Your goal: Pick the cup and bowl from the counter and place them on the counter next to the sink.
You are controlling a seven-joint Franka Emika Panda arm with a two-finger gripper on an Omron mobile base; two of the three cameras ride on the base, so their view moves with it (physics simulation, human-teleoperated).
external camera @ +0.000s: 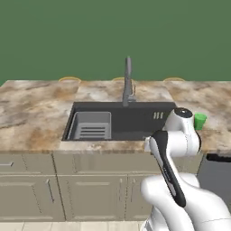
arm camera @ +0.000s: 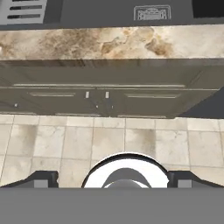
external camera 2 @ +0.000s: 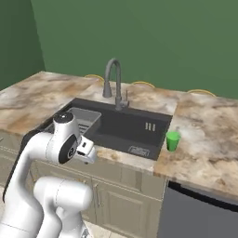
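Jaws stand wide apart and hold nothing; in the hand view the gripper (arm camera: pixel 112 183) looks down past the front edge of the surface (arm camera: pixel 109 43) at the cabinet fronts (arm camera: pixel 105 94) and the tiled floor (arm camera: pixel 109 142).

Taking the sink (external camera 2: pixel 125 128) as landmark and going left to right: left of the sink lies bare marbled stone, the curved tap (external camera 2: pixel 114 81) rises behind the sink, and the cup (external camera 2: pixel 173 140) stands upright just right of the sink's right rim (so already beside the basin, as far as I can judge). I cannot place the bowl from these pictures.

The cup looks small, light and rigid, with smooth and probably slippery walls; it would tip easily if nudged. I judge the best hold to be across its sides near mid-height, coming from above.
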